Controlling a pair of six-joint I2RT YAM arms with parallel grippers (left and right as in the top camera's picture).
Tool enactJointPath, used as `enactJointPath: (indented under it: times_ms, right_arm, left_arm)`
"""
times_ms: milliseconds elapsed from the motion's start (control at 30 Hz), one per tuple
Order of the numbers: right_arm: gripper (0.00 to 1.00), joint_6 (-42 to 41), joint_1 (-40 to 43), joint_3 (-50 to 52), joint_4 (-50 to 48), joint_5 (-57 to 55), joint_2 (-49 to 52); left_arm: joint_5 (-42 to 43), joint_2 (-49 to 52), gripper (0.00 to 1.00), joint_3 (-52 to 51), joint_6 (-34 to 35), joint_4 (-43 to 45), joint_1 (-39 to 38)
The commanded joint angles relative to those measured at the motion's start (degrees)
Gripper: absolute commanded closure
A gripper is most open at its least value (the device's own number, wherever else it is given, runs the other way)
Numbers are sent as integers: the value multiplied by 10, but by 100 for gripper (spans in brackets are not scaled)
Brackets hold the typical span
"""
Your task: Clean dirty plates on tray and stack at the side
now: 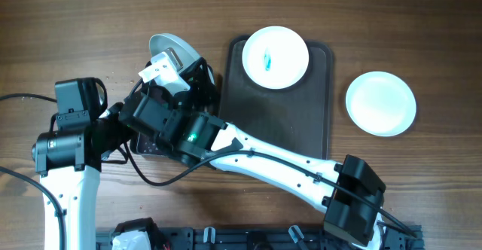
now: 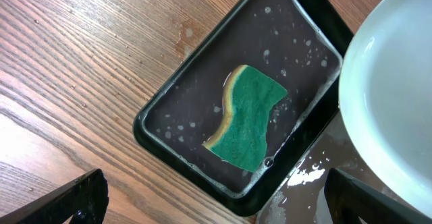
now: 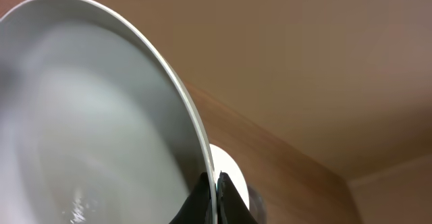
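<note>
My right gripper (image 1: pixel 175 60) is shut on the rim of a white plate (image 1: pixel 172 45) and holds it tilted on edge, above the table left of the tray. In the right wrist view the fingers (image 3: pixel 214 187) pinch the plate's rim (image 3: pixel 101 116). The same plate shows at the right edge of the left wrist view (image 2: pixel 395 89). A second plate (image 1: pixel 276 56) with a teal smear lies at the far end of the dark brown tray (image 1: pixel 290 122). A plain white plate (image 1: pixel 380 103) lies on the table right of the tray. My left gripper (image 2: pixel 216 210) is open and empty above the near corner of the sponge pan.
A black pan (image 2: pixel 169 116) holds soapy water and a teal-and-yellow sponge (image 2: pixel 246 119). In the overhead view the pan (image 1: pixel 147 146) is mostly hidden under the arms. Water is splashed beside it (image 2: pixel 310 173). The right arm (image 1: pixel 286 163) crosses the table's front.
</note>
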State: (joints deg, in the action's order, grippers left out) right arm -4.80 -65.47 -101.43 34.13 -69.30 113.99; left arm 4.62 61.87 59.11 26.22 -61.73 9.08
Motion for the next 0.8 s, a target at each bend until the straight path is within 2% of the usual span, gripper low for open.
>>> enactJointPath:
  times_ms: [0,433,533,600,667,733,767]
  right_arm:
    - [96,5,1,-19,-5,-19,-23]
    - [96,25,1,-19,-11,-19,-23]
    - [96,1,0,-19,-11,9,-23]
    - [96,68,-2,-18,-25,-3,-23]
    - [96,75,2,-16,-70,-97,-22]
    - [96,83,3,-16,-92,-83,-23]
    - [95,125,1,-16,-97,-51,-23]
  left_arm:
    - [7,-3,0,6,-1,0,3]
    - [7,-3,0,6,-1,0,3]
    - [7,-3,0,6,-1,0,3]
    - [7,-3,0,6,-1,0,3]
    - [7,-3,0,6,-1,0,3]
    - [7,-3,0,6,-1,0,3]
    - [7,-3,0,6,-1,0,3]
